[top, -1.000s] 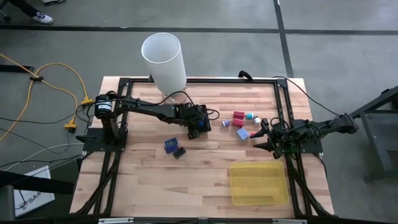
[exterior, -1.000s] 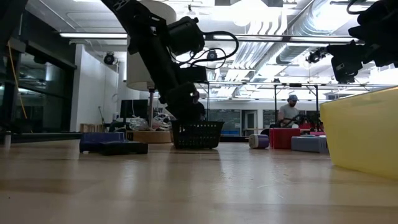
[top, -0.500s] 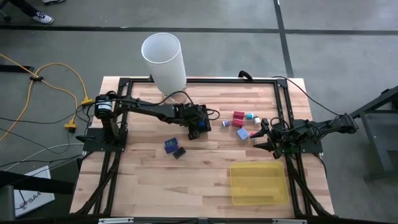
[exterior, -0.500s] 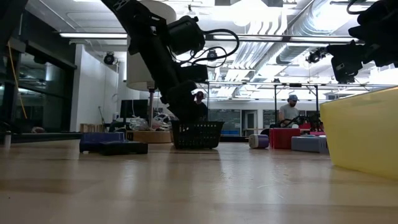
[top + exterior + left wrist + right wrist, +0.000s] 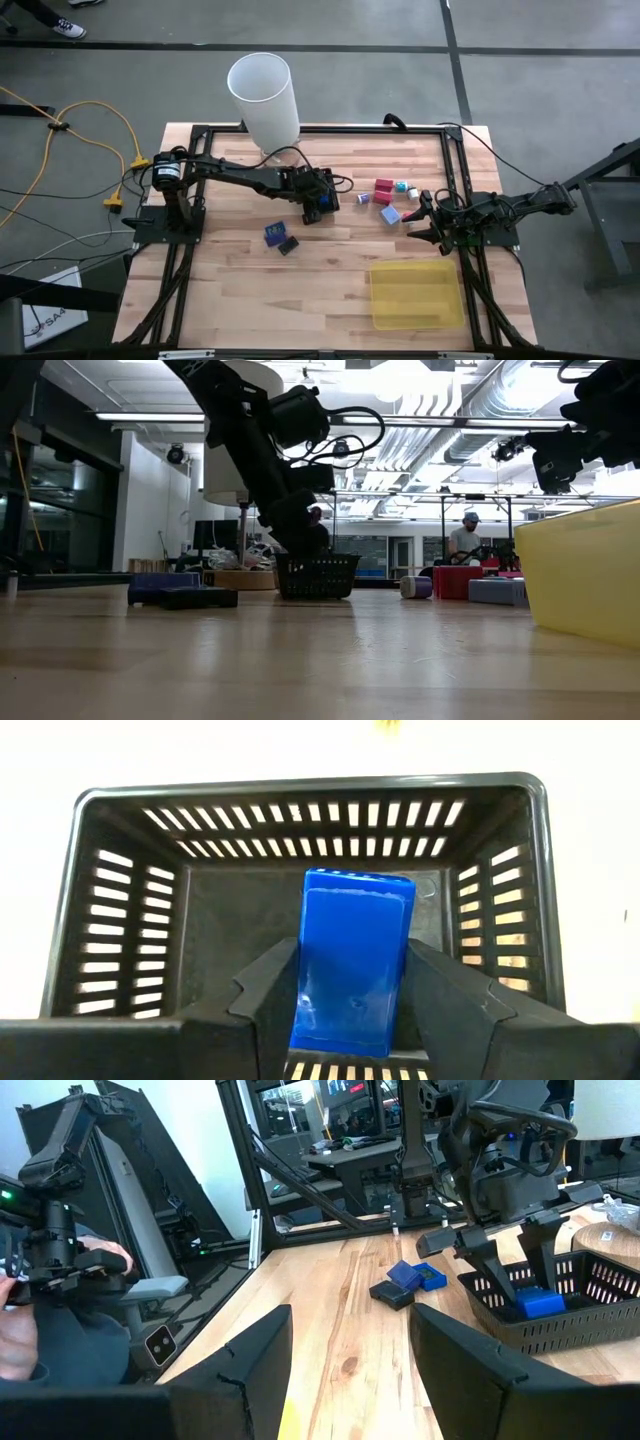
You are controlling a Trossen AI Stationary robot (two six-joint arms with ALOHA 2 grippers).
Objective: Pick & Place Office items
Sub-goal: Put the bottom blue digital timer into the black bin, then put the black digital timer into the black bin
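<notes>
My left gripper (image 5: 318, 200) reaches down into the black mesh box (image 5: 120, 920), shut on a blue office piece (image 5: 352, 960). My right gripper (image 5: 422, 218) hovers open near the table's right side, touching nothing, beside the pale blue block (image 5: 390, 213). The red block (image 5: 384, 186), the white/teal block (image 5: 400, 188) and the purple piece (image 5: 363, 198) lie on the wood past it. A blue piece (image 5: 273, 232) and a black piece (image 5: 288, 245) lie on the table near the box. My left gripper pinches the blue piece between its two fingers (image 5: 272, 990), on its two long sides (image 5: 310, 1010), coming from above and pointing down into the mesh box. The piece lies flat, across the fingers at their tips. Whether its underside touches the box floor cannot be told.
A tall white cylinder (image 5: 264, 95) stands at the table's far edge behind the left arm. The flat yellow tray (image 5: 415, 295) lies at the near right. A black frame (image 5: 330, 128) rims the table. Bare wood spreads at the near left.
</notes>
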